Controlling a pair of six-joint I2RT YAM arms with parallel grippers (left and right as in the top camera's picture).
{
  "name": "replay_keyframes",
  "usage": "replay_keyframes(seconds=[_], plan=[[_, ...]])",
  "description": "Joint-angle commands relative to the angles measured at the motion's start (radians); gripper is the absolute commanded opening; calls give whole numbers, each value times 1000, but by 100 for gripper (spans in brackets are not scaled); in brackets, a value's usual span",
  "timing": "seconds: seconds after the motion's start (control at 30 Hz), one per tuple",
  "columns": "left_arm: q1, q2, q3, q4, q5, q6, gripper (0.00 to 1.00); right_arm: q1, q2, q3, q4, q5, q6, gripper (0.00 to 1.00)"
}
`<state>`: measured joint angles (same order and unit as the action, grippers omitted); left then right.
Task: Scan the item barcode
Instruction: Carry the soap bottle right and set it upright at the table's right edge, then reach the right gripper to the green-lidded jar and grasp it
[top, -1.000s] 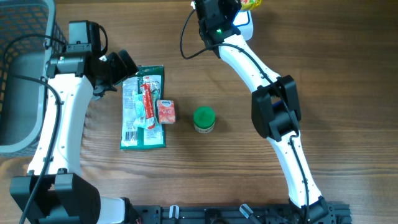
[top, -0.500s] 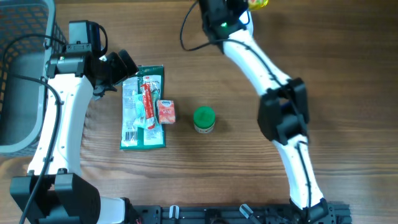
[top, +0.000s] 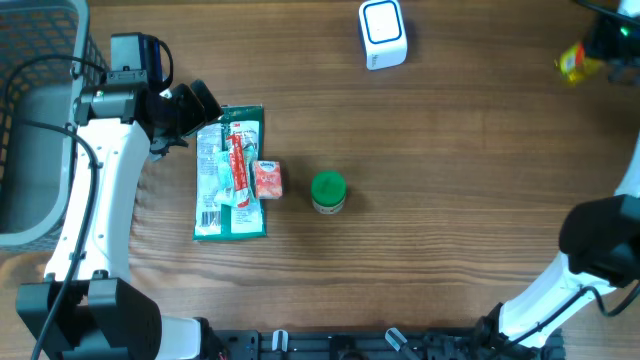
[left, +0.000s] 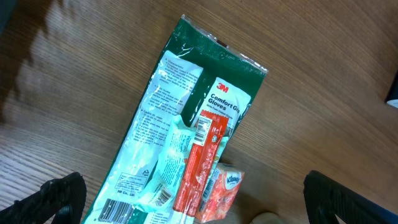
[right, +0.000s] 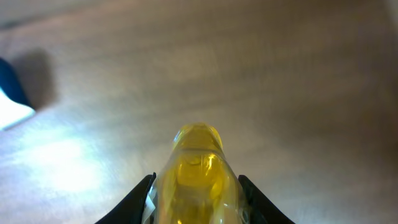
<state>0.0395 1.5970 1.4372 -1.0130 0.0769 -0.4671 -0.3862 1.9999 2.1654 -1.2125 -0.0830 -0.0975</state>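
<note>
from overhead, the right gripper sits at the far right edge of the table, clenched on a small glossy yellow item that pokes out of the jaws to the left. the white box-shaped scanner with a blue-rimmed face stands near the top edge, well apart to the left of that item, with bare wood between them. the coming move looks like a release near the right edge by the right arm, which is the nearer one and the only one loaded. the left gripper hangs with its jaws spread wide and nothing in them, just beside the top of a flat green plastic glove packet. a red stick-shaped sachet and a small orange tissue pack lie on that packet, and a green-lidded round jar stands to their right. in the left wrist view the glove packet runs diagonally under the camera, and both black fingertips stand far apart, touching nothing. in the right wrist view the yellow item fills the gap between the two black fingers, its long axis pointing straight ahead along them. a white corner at the left edge is probably the scanner. no barcode shows on the visible side, so the item likely needs turning to face the scanner.
</note>
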Motion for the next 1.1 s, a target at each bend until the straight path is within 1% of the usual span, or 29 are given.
replay_keyframes(seconds=[0.0, 0.07, 0.13, 0.23, 0.3, 0.37, 0.43, 0.47, 0.53, 0.67, 0.73, 0.8, 0.87, 0.9, 0.93, 0.97, 1.03, 1.07], plan=[[5, -1, 3, 0, 1, 19, 100, -47, 7, -108, 6, -80, 22, 33], [5, -1, 3, 0, 1, 19, 100, -67, 7, -198, 40, -80, 23, 34], [5, -1, 3, 0, 1, 19, 100, -72, 7, -300, 96, -76, 23, 37], [5, -1, 3, 0, 1, 19, 100, -72, 7, -404, 191, -72, 21, 38], [5, -1, 3, 0, 1, 19, 100, -72, 7, -466, 257, -28, 18, 39], [5, -1, 3, 0, 1, 19, 100, -72, 7, -485, 278, -19, -8, 40], [5, -1, 3, 0, 1, 19, 100, -72, 7, -485, 278, -19, -10, 43], [5, -1, 3, 0, 1, 19, 100, -72, 7, -485, 276, -19, -9, 52], [5, -1, 3, 0, 1, 19, 100, -72, 7, -485, 258, -19, -7, 73], [5, -1, 3, 0, 1, 19, 100, -72, 2, -479, 254, -18, -7, 90], [5, -1, 3, 0, 1, 19, 100, -71, -47, -415, 248, 15, 0, 91], [5, -1, 3, 0, 1, 19, 100, -70, -102, -354, 230, 15, 35, 91], [5, -1, 3, 0, 1, 19, 100, -59, -195, -323, 222, 14, 94, 91], [5, -1, 3, 0, 1, 19, 100, -46, -262, -323, 200, -7, 129, 91], [5, -1, 3, 0, 1, 19, 100, -35, -289, -323, 177, -56, 127, 91], [5, -1, 3, 0, 1, 19, 100, -22, -307, -323, 148, -105, 127, 90], [5, -1, 3, 0, 1, 19, 100, 37, -319, -325, 37, -219, 127, 89], [5, -1, 3, 0, 1, 19, 100, 68, -317, -333, 10, -235, 127, 89]])
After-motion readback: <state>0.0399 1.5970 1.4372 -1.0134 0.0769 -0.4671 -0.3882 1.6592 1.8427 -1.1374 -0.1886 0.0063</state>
